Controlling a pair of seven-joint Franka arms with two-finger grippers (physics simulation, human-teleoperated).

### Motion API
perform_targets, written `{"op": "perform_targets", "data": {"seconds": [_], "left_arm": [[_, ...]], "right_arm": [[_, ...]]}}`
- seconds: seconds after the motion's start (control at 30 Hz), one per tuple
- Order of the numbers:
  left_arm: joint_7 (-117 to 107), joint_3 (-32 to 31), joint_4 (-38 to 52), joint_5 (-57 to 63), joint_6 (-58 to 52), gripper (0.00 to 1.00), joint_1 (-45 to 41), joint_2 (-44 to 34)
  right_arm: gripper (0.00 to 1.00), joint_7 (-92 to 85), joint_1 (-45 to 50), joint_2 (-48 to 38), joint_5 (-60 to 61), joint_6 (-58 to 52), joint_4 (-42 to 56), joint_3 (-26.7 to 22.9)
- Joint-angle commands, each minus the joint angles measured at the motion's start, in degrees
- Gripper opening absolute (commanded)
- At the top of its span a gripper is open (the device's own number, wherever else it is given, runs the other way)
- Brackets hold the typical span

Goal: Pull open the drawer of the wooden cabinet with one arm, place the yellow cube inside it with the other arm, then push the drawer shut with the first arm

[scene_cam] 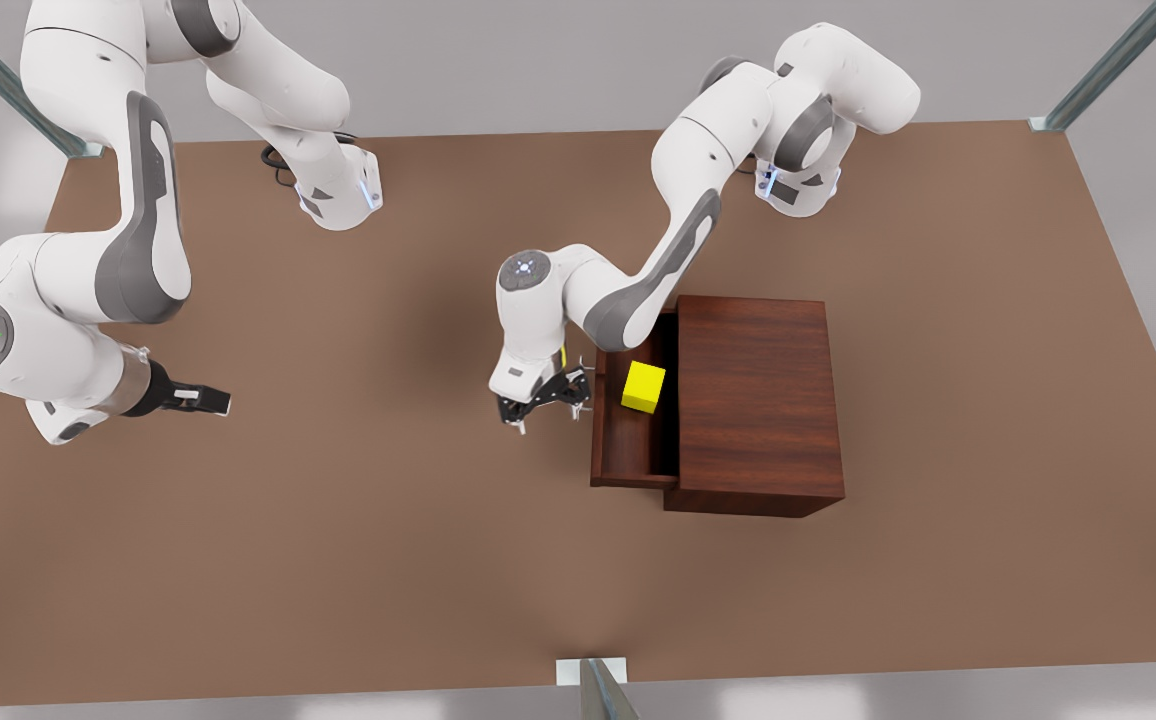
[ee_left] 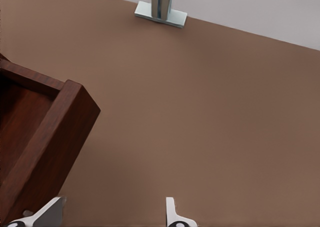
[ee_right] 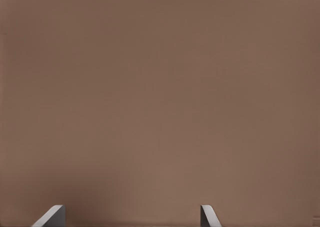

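Observation:
The wooden cabinet point(scene_cam: 758, 400) stands right of the table's centre in the front view. Its drawer point(scene_cam: 628, 455) is pulled out toward the front view's left, and the yellow cube point(scene_cam: 644, 387) lies inside it. My left gripper point(scene_cam: 546, 400) hovers open just outside the drawer front, holding nothing. The left wrist view has a corner of the drawer point(ee_left: 45, 152) beside the left gripper point(ee_left: 111, 217). My right gripper point(scene_cam: 208, 400) waits open far off at the front view's left. In the right wrist view the right gripper point(ee_right: 132, 217) hangs over bare tabletop.
The paler brown tabletop point(scene_cam: 388, 560) spreads wide around the cabinet. A metal post point(scene_cam: 593, 685) stands at the table's near edge, also seen as the post point(ee_left: 160, 7) in the left wrist view. Both arm bases sit at the far edge.

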Motion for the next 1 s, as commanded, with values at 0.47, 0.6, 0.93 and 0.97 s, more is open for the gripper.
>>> {"op": "perform_targets", "data": {"seconds": [0.47,0.6,0.93,0.97], "left_arm": [[-2.4,-0.1,-2.0,0.7,-3.3,1.00,-0.3,0.5],[-2.3,-0.1,-3.4,1.9,-3.3,1.00,-1.2,0.4],[-5.0,0.0,-4.9,2.0,-3.5,1.00,-3.8,0.1],[-4.9,0.0,-4.9,2.0,-3.5,1.00,-3.8,-0.1]], "right_arm": [[1.00,-5.5,0.1,0.1,-0.1,0.0,0.0,0.0],[1.00,-5.5,0.1,0.1,-0.1,0.0,0.0,0.0],[1.00,-5.5,0.1,0.2,-0.1,0.0,0.0,0.0],[1.00,-5.5,0.1,0.2,-0.1,0.0,0.0,0.0]]}}
